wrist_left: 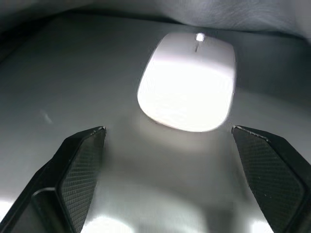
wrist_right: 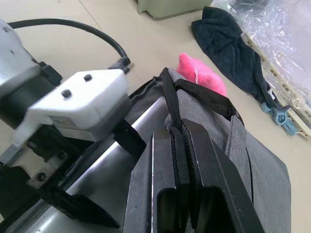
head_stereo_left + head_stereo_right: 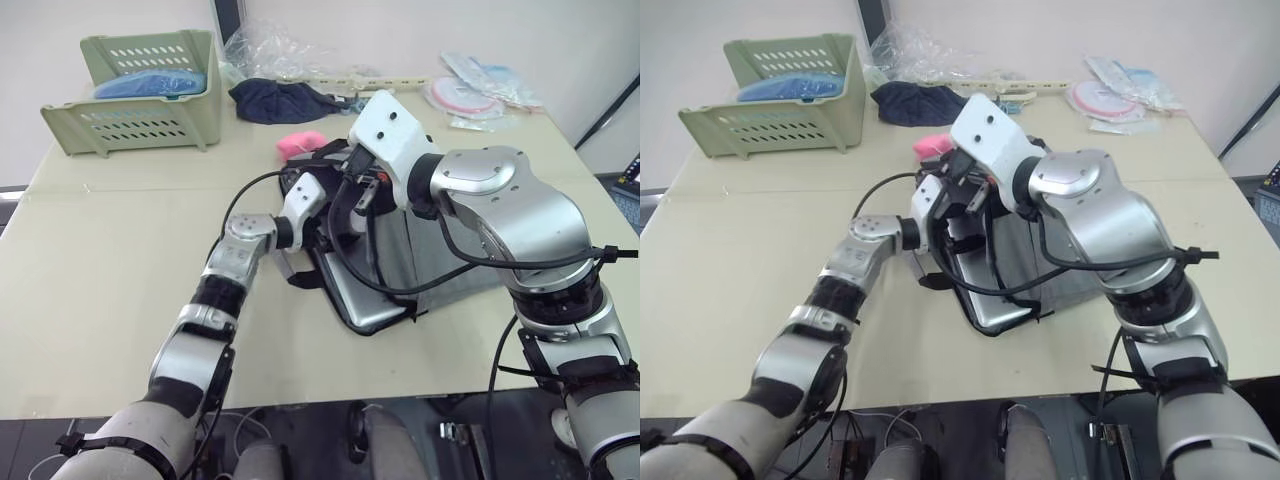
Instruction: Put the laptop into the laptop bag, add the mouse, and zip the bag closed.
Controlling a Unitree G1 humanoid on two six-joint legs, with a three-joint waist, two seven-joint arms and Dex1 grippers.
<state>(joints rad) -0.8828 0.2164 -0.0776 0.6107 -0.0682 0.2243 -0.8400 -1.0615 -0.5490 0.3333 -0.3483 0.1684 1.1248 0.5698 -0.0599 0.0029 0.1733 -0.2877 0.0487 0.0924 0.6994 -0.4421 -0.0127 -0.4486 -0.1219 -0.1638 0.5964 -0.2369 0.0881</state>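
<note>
Mouse step in hand. Left gripper [image 1: 167,141] inside the bag [image 3: 440,270], fingers spread and released, mouse [image 1: 187,87] lying free just beyond them on the laptop [image 3: 365,305]. Right gripper [image 2: 181,145] clenched on the bag's strap at the opening's edge, holding it open. Next, likely: withdraw left, find the zipper. Zipper pull hidden; laptop within the bag's rim, a broad strip bare along the open side.

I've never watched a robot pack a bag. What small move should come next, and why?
Probably draw the left gripper back out: its fingers are open, and the small white oval mouse lies free on the thin silver laptop inside the grey fabric bag, whose edge the right gripper pinches.
</note>
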